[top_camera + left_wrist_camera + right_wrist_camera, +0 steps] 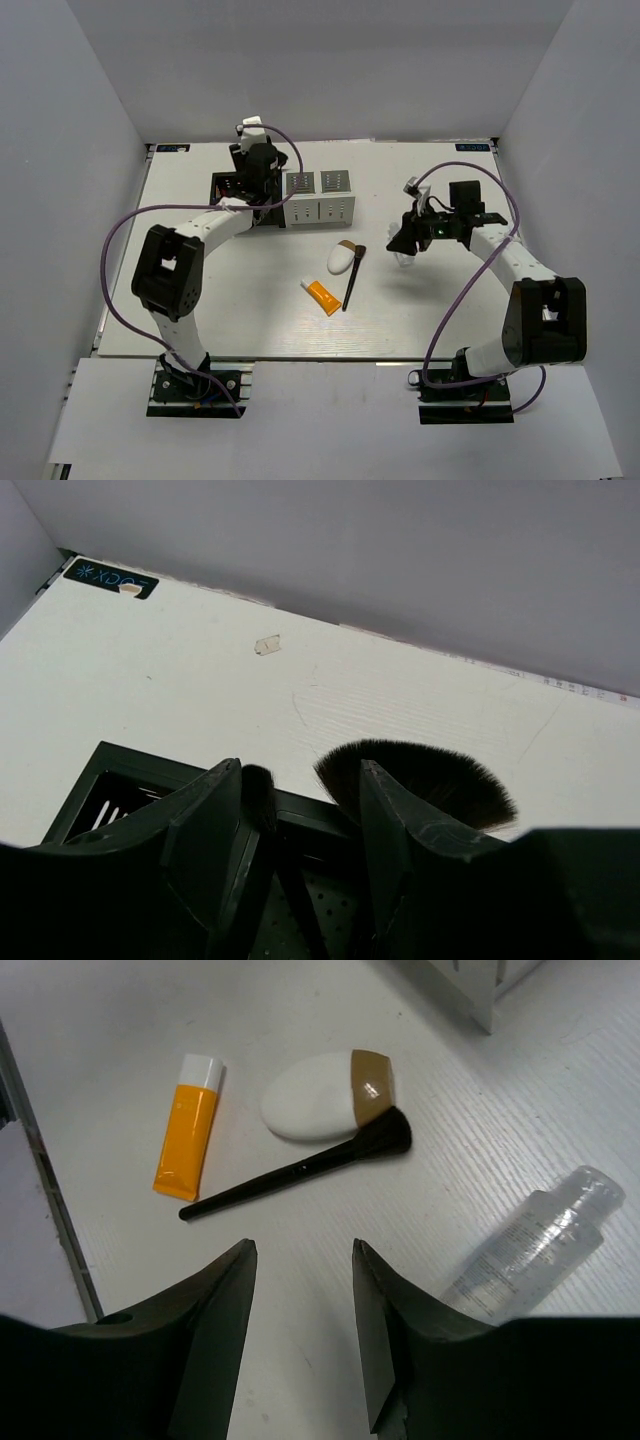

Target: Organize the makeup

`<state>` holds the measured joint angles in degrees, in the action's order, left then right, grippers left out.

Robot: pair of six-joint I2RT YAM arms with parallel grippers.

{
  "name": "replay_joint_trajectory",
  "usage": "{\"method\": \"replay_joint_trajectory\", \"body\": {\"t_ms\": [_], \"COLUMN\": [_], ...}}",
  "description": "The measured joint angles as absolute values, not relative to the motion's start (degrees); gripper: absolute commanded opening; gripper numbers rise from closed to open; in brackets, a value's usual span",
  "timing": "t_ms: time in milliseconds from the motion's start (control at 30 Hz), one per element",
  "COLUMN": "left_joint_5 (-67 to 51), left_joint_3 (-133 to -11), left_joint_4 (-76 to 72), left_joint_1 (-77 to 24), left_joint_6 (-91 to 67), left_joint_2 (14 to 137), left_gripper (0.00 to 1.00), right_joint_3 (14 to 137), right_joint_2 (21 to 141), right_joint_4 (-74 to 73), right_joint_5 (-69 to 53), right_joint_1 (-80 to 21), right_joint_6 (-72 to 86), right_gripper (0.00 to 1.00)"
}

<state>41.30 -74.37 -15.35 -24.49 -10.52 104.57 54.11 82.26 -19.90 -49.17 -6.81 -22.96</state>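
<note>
My left gripper [250, 185] hangs over the black box [232, 190] at the back left. In the left wrist view the left gripper [300, 770] is open. A small dark brush tip [260, 795] stands beside its left finger and a fan brush [440, 780] stands behind its right finger, both in the box [130, 755]. My right gripper [410, 240] is open and empty above the table. A clear bottle [540, 1250] lies just beneath it. An orange tube [188, 1125], a white sponge [320, 1110] and a black brush [300, 1172] lie ahead of the right gripper [303, 1248].
A white compartment box [320, 197] stands right of the black box; its corner shows in the right wrist view [490, 990]. The tube [322, 296], sponge [342, 260] and brush [353, 278] lie mid-table. White walls enclose the table on three sides.
</note>
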Motion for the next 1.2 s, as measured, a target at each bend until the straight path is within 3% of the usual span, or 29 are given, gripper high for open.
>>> {"method": "replay_joint_trajectory", "body": {"t_ms": [100, 200, 233, 267, 367, 533, 667, 700, 767, 900, 1000, 1200], "left_joint_5": [41.08, 40.4, 39.81, 39.2, 36.51, 32.38, 30.46, 30.13, 29.39, 28.23, 27.97, 27.97], "left_joint_3": [-73.8, -72.95, -72.49, -71.88, -69.23, -62.22, -54.61, -52.56, -48.18, -43.33, -42.94, -42.59], "left_joint_4": [-14.92, -13.43, -12.75, -11.88, -8.54, -2.15, 6.44, 8.69, 13.43, 23.0, 28.51, 34.72], "left_joint_1": [-24.56, -24.71, -24.75, -24.86, -24.97, -25.15, -25.15, -25.15, -25.15, -25.15, -25.15, -25.15], "left_joint_6": [-10.79, -11.2, -11.55, -11.81, -13.13, -17.69, -24.08, -25.76, -28.93, -33.91, -37.06, -41.23], "left_joint_2": [103.61, 100.22, 98.43, 96.03, 86.28, 67.35, 52.69, 49.65, 43.81, 37.41, 35.44, 32.51], "left_gripper": [0.61, 0.41, 0.28, 0.08, 0.0, 0.1, 0.11, 0.15, 0.22, 0.48, 0.55, 0.59], "right_joint_3": [54.11, 54.08, 54.08, 54.04, 53.98, 55.35, 56.45, 56.93, 58.5, 61.17, 61.45, 61.39], "right_joint_2": [82.26, 82.26, 82.26, 82.3, 83.31, 88.88, 90.54, 90.63, 91.29, 93.84, 95.77, 97.01], "right_joint_4": [-20.75, -20.95, -20.97, -20.84, -20.36, -20.53, -20.03, -20.05, -19.81, -19.05, -19.18, -19.57], "right_joint_5": [-49.58, -48.82, -47.83, -46.85, -42.15, -32.08, -20.14, -17.58, -13.74, -9.72, -7.6, -3.09], "right_joint_1": [-8.1, -10.57, -11.57, -12.58, -16.36, -21.58, -26.09, -27.24, -29.36, -32.03, -33.1, -34.63], "right_joint_6": [-22.94, -22.24, -21.43, -20.88, -16.93, -9.23, -0.32, 1.45, 4.6, 8.97, 11.31, 13.19], "right_gripper": [0.49, 0.42, 0.32, 0.24, 0.05, 0.08, 0.25, 0.33, 0.37, 0.4, 0.42, 0.44]}}
